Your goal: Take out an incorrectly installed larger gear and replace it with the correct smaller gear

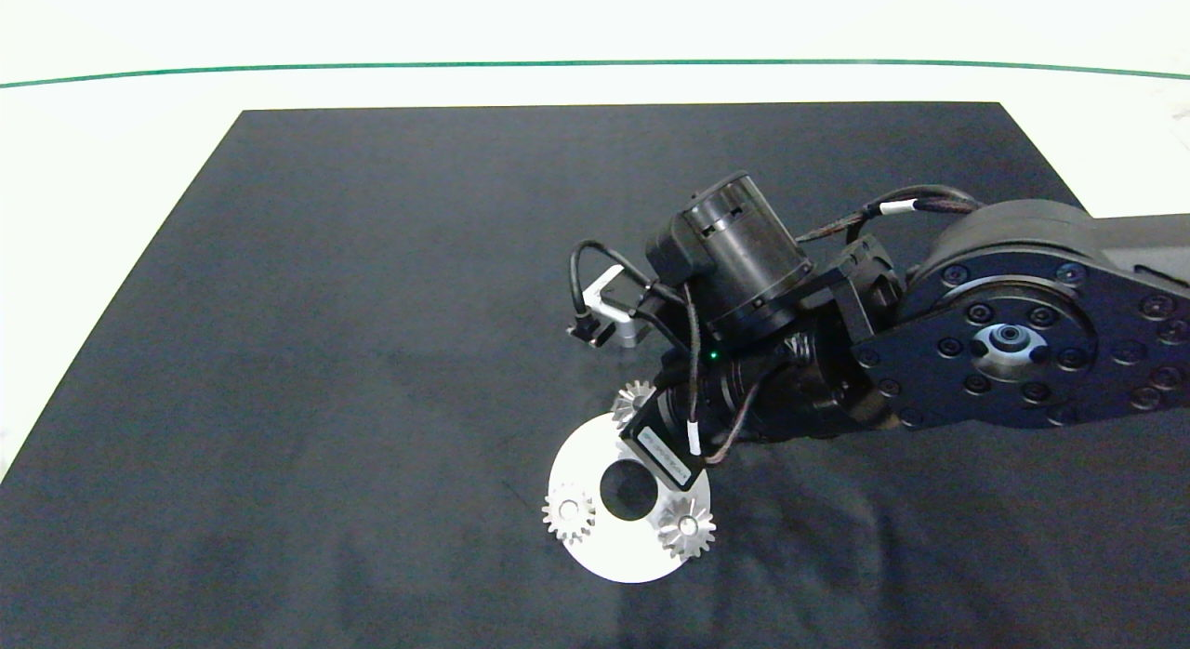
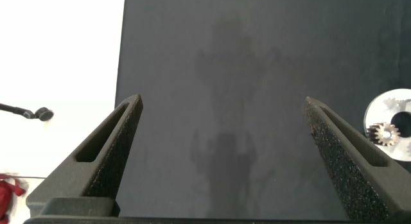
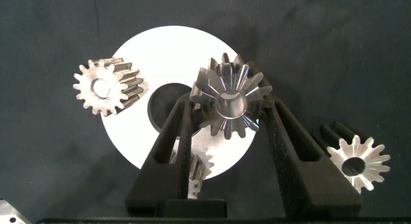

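Note:
My right gripper (image 3: 229, 105) is shut on the smaller gear (image 3: 228, 99), a silver cone-faced gear with fine pointed teeth, at the rim of the white disc (image 3: 167, 57). Whether this gear sits on the disc or hangs just above it I cannot tell. In the head view the smaller gear (image 1: 632, 403) peeks out beside the right gripper (image 1: 643, 424) at the far edge of the white disc (image 1: 604, 549). The larger gear (image 3: 356, 163), with chunky teeth, lies flat on the black mat beside the disc; in the head view the arm hides it. My left gripper (image 2: 223, 101) hovers open over bare mat.
Two more silver gears (image 1: 569, 514) (image 1: 688, 528) stand on the disc's near rim, on either side of its centre hole (image 1: 628, 489). The right arm (image 1: 1004, 333) covers the mat to the right of the disc. The black mat (image 1: 325, 351) stretches bare to the left.

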Tool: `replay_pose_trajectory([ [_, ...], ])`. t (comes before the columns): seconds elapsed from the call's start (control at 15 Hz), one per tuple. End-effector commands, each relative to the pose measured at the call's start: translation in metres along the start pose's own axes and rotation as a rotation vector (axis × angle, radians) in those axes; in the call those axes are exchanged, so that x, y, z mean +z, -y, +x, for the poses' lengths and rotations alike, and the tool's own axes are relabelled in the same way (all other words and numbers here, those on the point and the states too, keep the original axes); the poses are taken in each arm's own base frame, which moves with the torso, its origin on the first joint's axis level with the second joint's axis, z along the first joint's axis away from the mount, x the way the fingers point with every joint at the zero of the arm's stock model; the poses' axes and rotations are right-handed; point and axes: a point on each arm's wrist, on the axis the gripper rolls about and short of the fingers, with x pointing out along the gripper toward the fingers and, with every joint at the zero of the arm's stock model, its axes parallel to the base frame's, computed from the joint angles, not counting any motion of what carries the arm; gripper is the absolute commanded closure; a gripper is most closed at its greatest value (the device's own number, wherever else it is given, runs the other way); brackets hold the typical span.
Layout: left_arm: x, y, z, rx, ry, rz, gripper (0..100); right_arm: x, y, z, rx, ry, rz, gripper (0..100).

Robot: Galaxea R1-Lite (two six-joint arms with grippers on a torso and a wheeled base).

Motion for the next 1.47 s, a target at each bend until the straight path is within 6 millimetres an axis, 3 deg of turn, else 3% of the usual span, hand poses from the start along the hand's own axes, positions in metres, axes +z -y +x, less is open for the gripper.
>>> replay_pose_trajectory([
  [0.07,-0.001,0.000,0.000,0.002,-0.006,0.001,0,-0.001,0.000,0.003,-0.005,-0.013,-0.002,75],
  [1.47,0.000,0.000,-0.001,0.001,-0.001,0.001,0,0.000,0.000,0.015,-0.016,-0.059,-0.006,75],
])
